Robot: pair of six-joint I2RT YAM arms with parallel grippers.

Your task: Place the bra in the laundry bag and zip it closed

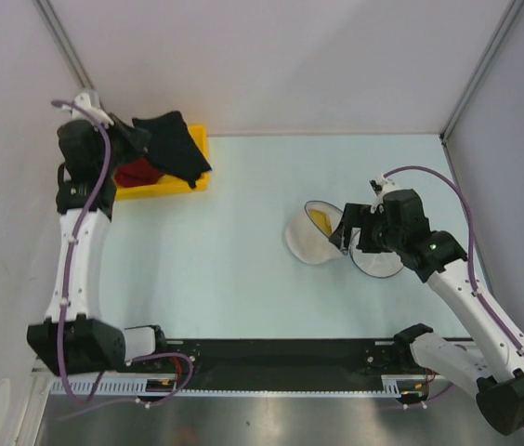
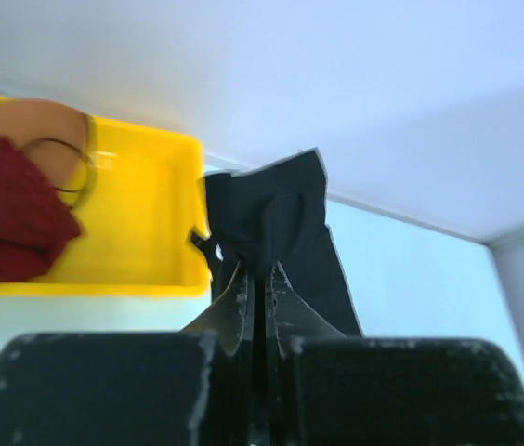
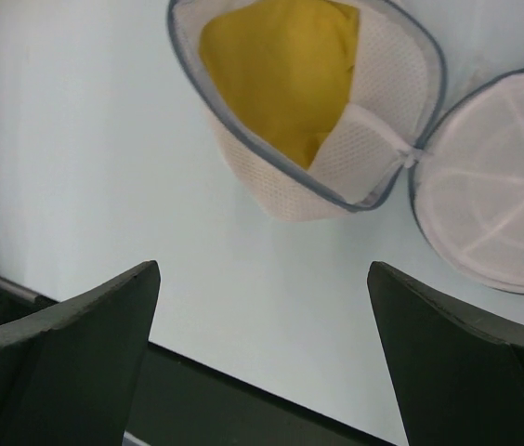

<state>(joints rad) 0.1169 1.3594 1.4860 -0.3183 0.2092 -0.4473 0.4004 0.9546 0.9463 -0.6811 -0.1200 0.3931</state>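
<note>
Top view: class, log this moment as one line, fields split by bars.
left gripper shut on black garment by bin | right gripper open near bag | bag open, yellow item inside

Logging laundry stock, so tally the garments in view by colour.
Black garment: 1, in the left hand
Dark red garment: 1, in the yellow bin
Tan garment: 1, same bin
Yellow garment: 1, in the laundry bag
Total: 4

No readable text or labels anywhere
</note>
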